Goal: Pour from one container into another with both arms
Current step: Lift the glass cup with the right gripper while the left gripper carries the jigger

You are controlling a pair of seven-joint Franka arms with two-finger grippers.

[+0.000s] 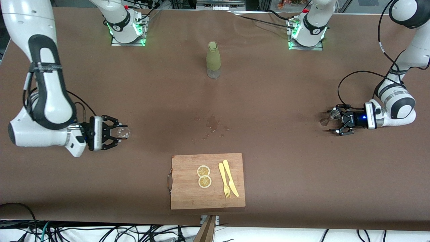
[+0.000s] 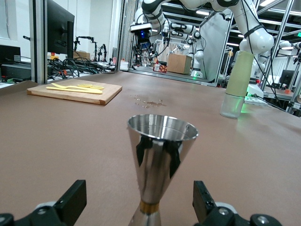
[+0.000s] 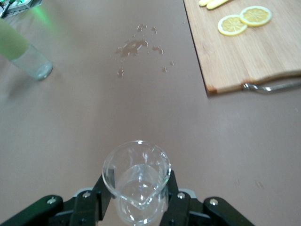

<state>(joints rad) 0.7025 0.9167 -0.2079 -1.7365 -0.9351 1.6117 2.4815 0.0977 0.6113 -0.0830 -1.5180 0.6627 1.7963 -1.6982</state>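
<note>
Table cover (image 1: 268, 111): plain brown
Arms (image 1: 43, 84): white, black bands
Bottle (image 1: 213, 59): olive-green sleeve, clear base
Jigger (image 2: 160, 162): polished silver, gold waist band
Beaker (image 3: 137, 181): clear glass
Cutting board (image 1: 188, 195): tan wood
Lemon slices (image 1: 204, 176): yellow
Cutlery (image 1: 228, 181): pale yellow

Right gripper (image 3: 141, 207) clamped on a clear glass beaker (image 3: 136, 179) above brown table (image 3: 84, 122); spilled droplets (image 3: 138, 47), bottle (image 3: 21, 54) and cutting board (image 3: 244, 52) with lemon slices (image 3: 244, 20) visible.

We see open worktop (image 1: 285, 111) between both hands; only a spill (image 1: 211, 126) lies midway, bottle (image 1: 213, 60) stands nearer the bases, cutting board (image 1: 207, 181) nearer the camera.
</note>
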